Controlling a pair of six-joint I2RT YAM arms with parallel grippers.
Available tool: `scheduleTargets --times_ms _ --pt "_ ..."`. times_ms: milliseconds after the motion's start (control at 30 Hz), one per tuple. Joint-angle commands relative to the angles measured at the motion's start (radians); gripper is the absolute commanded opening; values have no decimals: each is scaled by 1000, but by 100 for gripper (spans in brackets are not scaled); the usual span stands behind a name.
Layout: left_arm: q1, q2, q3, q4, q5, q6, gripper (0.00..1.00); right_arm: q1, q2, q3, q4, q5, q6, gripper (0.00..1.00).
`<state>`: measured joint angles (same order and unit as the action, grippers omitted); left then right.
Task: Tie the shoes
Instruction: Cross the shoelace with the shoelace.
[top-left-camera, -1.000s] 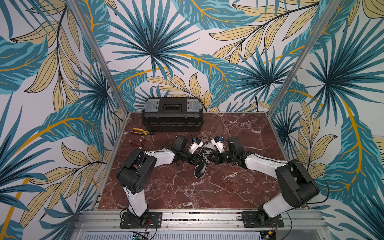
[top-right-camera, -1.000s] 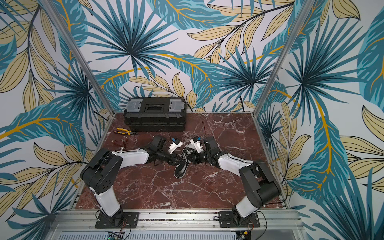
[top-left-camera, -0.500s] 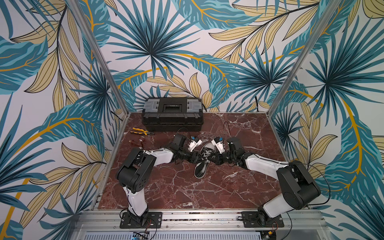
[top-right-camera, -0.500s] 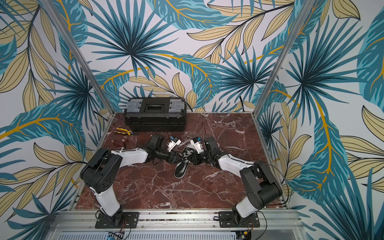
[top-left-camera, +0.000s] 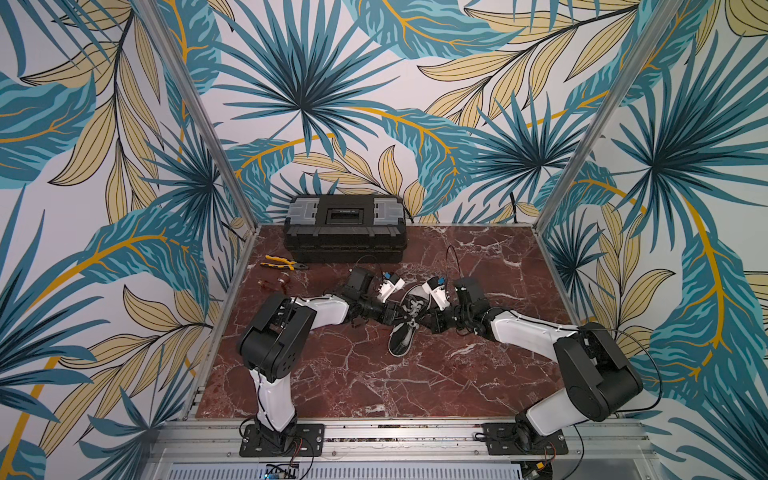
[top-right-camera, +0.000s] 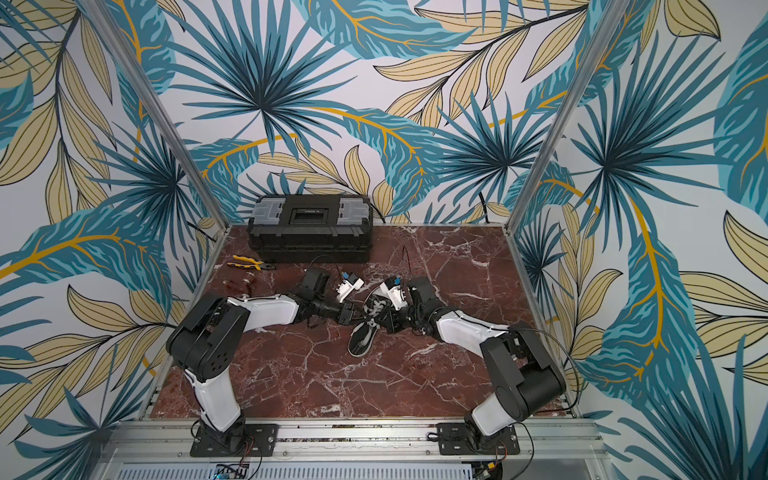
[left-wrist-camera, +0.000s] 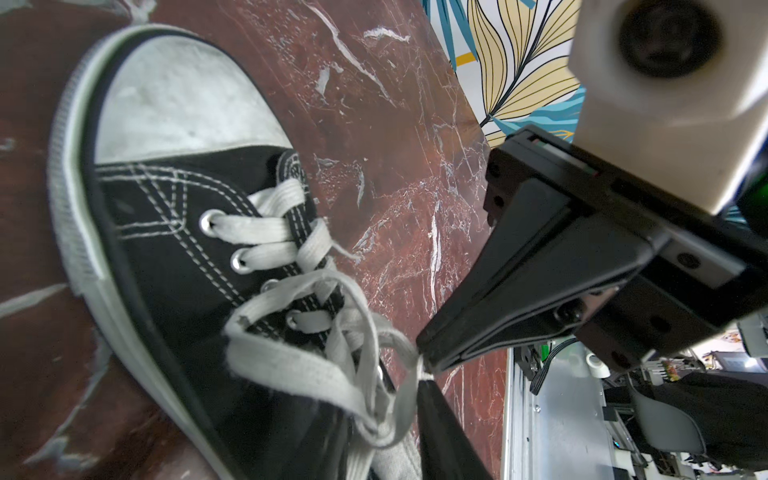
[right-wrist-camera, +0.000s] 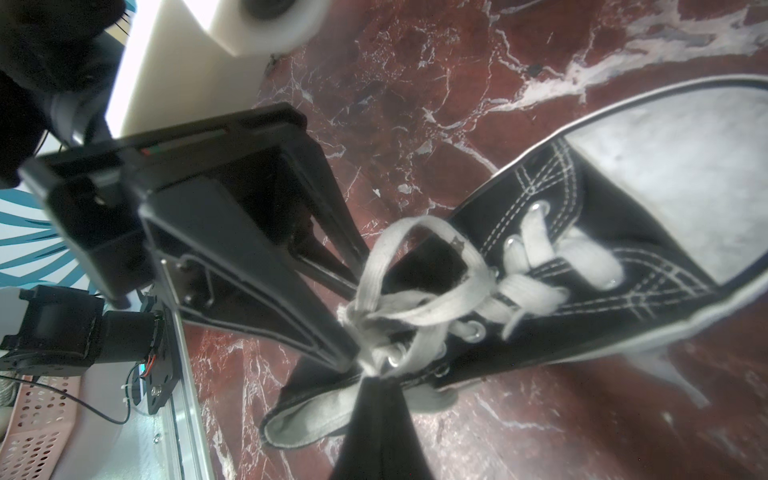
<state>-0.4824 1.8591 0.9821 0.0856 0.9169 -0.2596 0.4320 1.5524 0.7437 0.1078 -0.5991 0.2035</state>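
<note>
The black canvas shoe (top-left-camera: 400, 338) with a white toe cap (left-wrist-camera: 174, 104) lies mid-table in both top views, toe toward the back. Its white laces (left-wrist-camera: 291, 365) form a loose loop over the tongue. My right gripper (left-wrist-camera: 424, 365) is shut on a lace strand beside the top eyelets, and the strand curves slackly from its tip. My left gripper (right-wrist-camera: 356, 320) comes in from the opposite side. Its two fingers (right-wrist-camera: 291, 307) stand a little apart, with lace strands between them. In a top view both grippers meet over the laces, left (top-left-camera: 392, 313) and right (top-left-camera: 426, 323).
A black toolbox (top-left-camera: 345, 228) stands at the back of the marble table (top-left-camera: 374, 386). Yellow-handled pliers (top-left-camera: 282, 264) and a small brown object (top-left-camera: 274, 284) lie at the back left. Metal frame posts and patterned walls close in both sides.
My left gripper has shifted slightly toward the laces and its jaws have narrowed. The right gripper has held its grip and place.
</note>
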Motion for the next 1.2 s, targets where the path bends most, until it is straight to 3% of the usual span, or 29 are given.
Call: scheduleTargets --times_ms 0,267,367,500,667,900,1167 --pt "4 15 50 0 -1 7 26 5 -26 -24 17 16 -16 0" --pt "2 12 46 -11 -25 28 5 7 -39 -45 26 37 4 0" --pt "1 1 35 -8 -48 49 0 6 -54 -56 10 51 16 8" --pt "-10 -22 16 -1 -81 84 0 6 -85 -59 -20 61 41 24" --pt "-41 -57 -5 -5 -136 153 0 3 -104 -19 -71 91 112 36" --pt "-51 -118 -83 107 -165 161 0 4 -60 74 -173 128 212 40" --pt "-50 -142 -119 129 -171 199 0 3 -31 64 -141 42 200 39"
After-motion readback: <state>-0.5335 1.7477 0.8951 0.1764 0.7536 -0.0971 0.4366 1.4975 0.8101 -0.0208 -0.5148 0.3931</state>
